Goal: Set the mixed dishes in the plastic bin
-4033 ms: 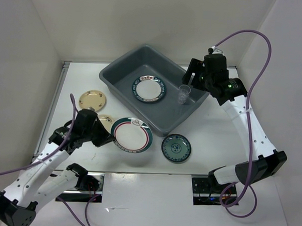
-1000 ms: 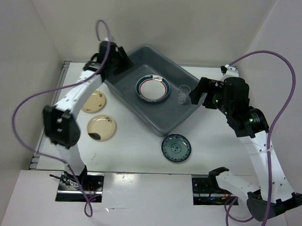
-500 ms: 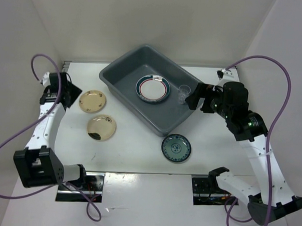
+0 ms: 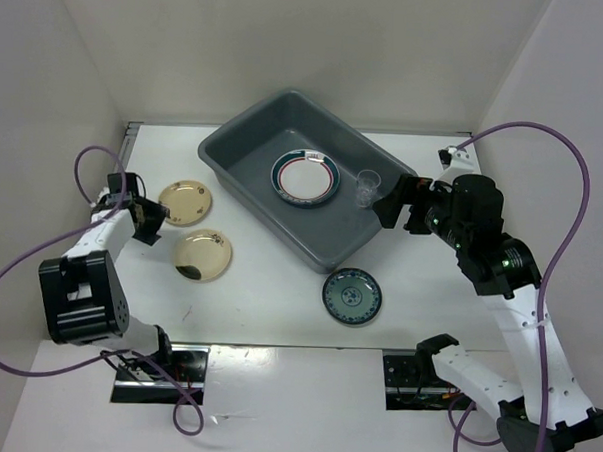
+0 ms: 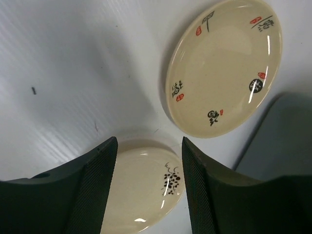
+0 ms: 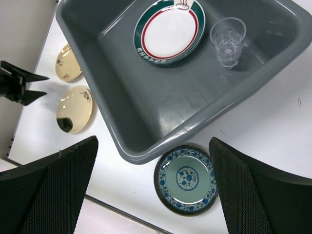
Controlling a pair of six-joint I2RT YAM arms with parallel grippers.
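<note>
near cream plate point(image 4: 202, 254) and far cream plate point(image 4: 185, 202) lie on the counter point(image 4: 278, 307) left of the bin point(image 4: 234, 163). left fingers point(image 5: 92, 195), half open and empty, sit beside them; right fingers point(image 6: 58, 190) gape empty. plates look stiff, slippery, breakable: pinch the rim.

My dark grey plastic bin point(image 4: 248, 125) sitting askew, white plate with red-and-green rim point(image 4: 306, 177) flat inside it, clear cup point(image 4: 367, 188) upright beside that plate, far gold-cream plate point(image 4: 186, 202) and near gold-cream plate point(image 4: 202, 255) flat outside to its left, teal patterned plate point(image 4: 352, 295) flat just off its near corner
</note>
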